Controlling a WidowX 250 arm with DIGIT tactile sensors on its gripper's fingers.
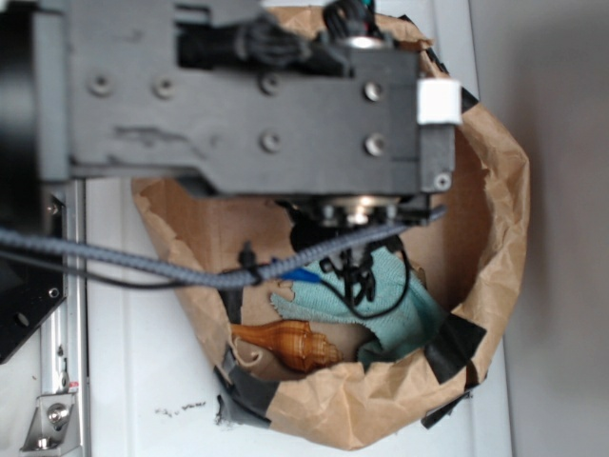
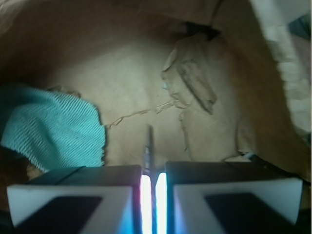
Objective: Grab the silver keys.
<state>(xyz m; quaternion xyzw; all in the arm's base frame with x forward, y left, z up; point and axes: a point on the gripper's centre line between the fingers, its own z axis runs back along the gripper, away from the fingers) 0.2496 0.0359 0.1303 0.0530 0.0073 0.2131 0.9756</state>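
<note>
in the wrist view, from the left, a teal cloth (image 2: 51, 126) is seen bunched on the floor of a brown paper bag (image 2: 131, 73), its ribbed weave plain to the eye. just right of it, at centre, the gripper (image 2: 152, 195) is drawn almost fully together, only a narrow bright slit left between the two pads. out of that slit a thin dark sliver (image 2: 149, 146) is seen poking forward, edge-on (whether this is one of the silver keys cannot be told; no shine, ring or fan of blades is shown). further right, crumpled paper folds (image 2: 192, 80) are raised from the bag's wall.

in the exterior view, an orange-brown seashell (image 1: 290, 345) is found lying low in the bag, left of the cloth, under the arm.
</note>
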